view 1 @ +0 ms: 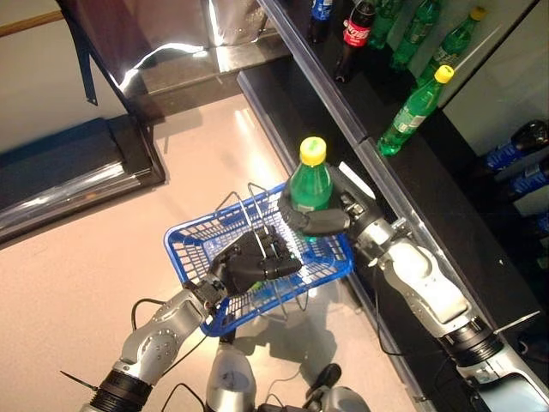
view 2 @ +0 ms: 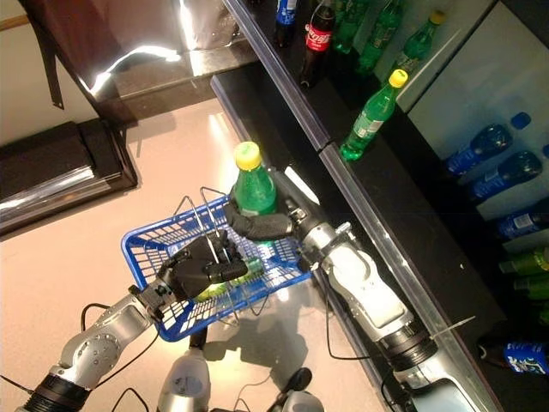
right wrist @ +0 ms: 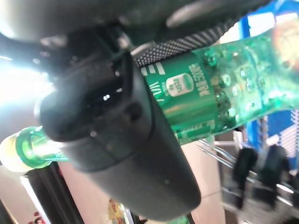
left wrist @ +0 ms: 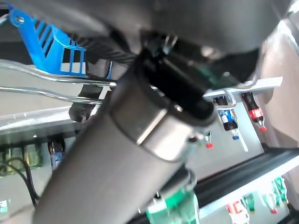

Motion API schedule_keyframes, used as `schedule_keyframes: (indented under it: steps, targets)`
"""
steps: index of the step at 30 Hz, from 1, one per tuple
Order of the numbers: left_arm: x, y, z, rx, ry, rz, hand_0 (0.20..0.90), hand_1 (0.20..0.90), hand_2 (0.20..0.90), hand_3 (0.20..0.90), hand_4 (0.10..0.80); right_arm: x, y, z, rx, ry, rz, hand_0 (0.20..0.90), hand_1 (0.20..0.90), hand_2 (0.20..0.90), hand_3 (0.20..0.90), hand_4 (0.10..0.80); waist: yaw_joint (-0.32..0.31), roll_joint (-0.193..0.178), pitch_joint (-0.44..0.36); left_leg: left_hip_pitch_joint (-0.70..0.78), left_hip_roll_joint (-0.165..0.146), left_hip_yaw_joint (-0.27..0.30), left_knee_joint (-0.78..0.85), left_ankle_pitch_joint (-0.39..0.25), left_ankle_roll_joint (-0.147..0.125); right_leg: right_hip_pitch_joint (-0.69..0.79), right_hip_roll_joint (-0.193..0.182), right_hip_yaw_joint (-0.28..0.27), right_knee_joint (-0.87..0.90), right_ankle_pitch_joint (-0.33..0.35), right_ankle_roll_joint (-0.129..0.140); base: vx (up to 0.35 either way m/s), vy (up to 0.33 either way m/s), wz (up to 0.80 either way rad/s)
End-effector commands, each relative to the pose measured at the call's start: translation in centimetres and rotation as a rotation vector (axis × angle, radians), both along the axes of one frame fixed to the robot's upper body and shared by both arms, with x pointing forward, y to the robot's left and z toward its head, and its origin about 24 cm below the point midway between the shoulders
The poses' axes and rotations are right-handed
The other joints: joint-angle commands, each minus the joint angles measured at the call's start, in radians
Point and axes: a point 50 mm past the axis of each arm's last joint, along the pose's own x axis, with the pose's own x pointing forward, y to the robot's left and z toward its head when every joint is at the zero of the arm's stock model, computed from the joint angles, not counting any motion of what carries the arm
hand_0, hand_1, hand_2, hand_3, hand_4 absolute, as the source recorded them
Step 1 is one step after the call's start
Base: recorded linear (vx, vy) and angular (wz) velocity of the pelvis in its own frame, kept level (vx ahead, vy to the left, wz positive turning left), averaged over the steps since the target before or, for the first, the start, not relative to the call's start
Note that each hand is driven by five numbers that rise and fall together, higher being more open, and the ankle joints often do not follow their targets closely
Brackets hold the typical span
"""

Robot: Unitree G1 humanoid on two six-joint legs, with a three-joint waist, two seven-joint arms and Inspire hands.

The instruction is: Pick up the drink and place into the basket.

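Observation:
My right hand (view 1: pixel 322 221) is shut on a green bottle with a yellow cap (view 1: pixel 310 178) and holds it upright over the right side of the blue basket (view 1: pixel 193 238). The bottle's green body fills my right wrist view (right wrist: pixel 201 98) with my fingers (right wrist: pixel 117 140) wrapped round it. My left hand (view 1: pixel 253 260) is shut on the blue basket's thin wire handles (view 1: pixel 249 210) and holds the basket up in front of me. Something green lies inside the basket (view 2: pixel 225 281).
A black shelf unit with a metal front rail (view 1: pixel 369 154) runs along my right, holding green bottles (view 1: pixel 416 107), a dark cola bottle (view 1: pixel 353 34) and blue bottles (view 2: pixel 485 150). A dark stand (view 1: pixel 103 163) is at the far left on the pale floor (view 1: pixel 77 283).

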Motion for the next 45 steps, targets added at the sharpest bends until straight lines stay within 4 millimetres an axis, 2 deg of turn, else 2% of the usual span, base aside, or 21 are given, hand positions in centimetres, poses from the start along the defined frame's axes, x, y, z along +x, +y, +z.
schedule_keyframes:
  steps: [1,9,23,27,34,45]
  targets:
    - [-2.8,-5.3,11.2,-0.472,-0.569,-0.399,0.300,0.300,0.300,0.200,0.100,-0.9,1.9,-1.0,0.173,0.014,0.072,0.300,0.300,0.300,0.200,0.100,0.017,-0.005,-0.358,-0.017,-0.009,-0.013,-0.016,-0.004,0.019,0.002,-0.010,0.028,-0.003,-0.039,0.029,0.000,0.000,0.00]
    - [-3.4,-5.6,11.6,-0.475,-0.608,-0.453,0.300,0.300,0.300,0.200,0.100,-0.7,2.2,-3.1,0.114,0.093,0.064,0.300,0.300,0.300,0.200,0.100,0.033,-0.007,-0.358,-0.024,-0.012,-0.031,-0.016,-0.001,0.017,0.005,-0.010,0.020,-0.003,-0.039,0.031,0.000,0.000,0.00]
    - [-4.0,-6.2,12.3,-0.489,-0.650,-0.526,0.300,0.300,0.300,0.200,0.100,0.2,2.1,-6.6,-0.173,0.103,-0.040,0.300,0.300,0.300,0.200,0.100,0.061,-0.004,-0.363,-0.028,-0.014,-0.056,-0.016,0.000,0.014,0.015,-0.008,0.011,-0.003,-0.043,0.028,0.000,0.000,0.00]
    - [-4.2,-6.5,12.5,-0.492,-0.649,-0.556,0.300,0.300,0.300,0.200,0.100,0.7,2.0,-7.2,-0.243,0.096,-0.063,0.300,0.300,0.300,0.200,0.100,0.069,-0.006,-0.363,-0.030,-0.016,-0.063,-0.016,0.000,0.014,0.017,-0.007,0.008,-0.003,-0.043,0.028,0.007,-0.010,0.04]
    - [-4.3,-7.0,12.5,-0.489,-0.648,-0.585,0.300,0.300,0.300,0.200,0.100,1.2,2.2,-7.3,-0.270,0.105,-0.087,0.300,0.300,0.300,0.200,0.100,0.080,-0.006,-0.366,-0.035,-0.017,-0.073,-0.016,0.002,0.013,0.018,-0.006,0.005,-0.003,-0.043,0.029,0.005,-0.009,0.08]
    - [-4.7,-7.3,12.5,-0.489,-0.654,-0.628,0.300,0.300,0.300,0.200,0.100,1.2,2.4,-8.2,-0.373,0.077,-0.092,0.300,0.300,0.300,0.200,0.100,0.085,-0.003,-0.371,-0.035,-0.019,-0.081,-0.016,0.003,0.014,0.021,-0.006,0.002,-0.003,-0.043,0.028,0.000,0.000,0.00]
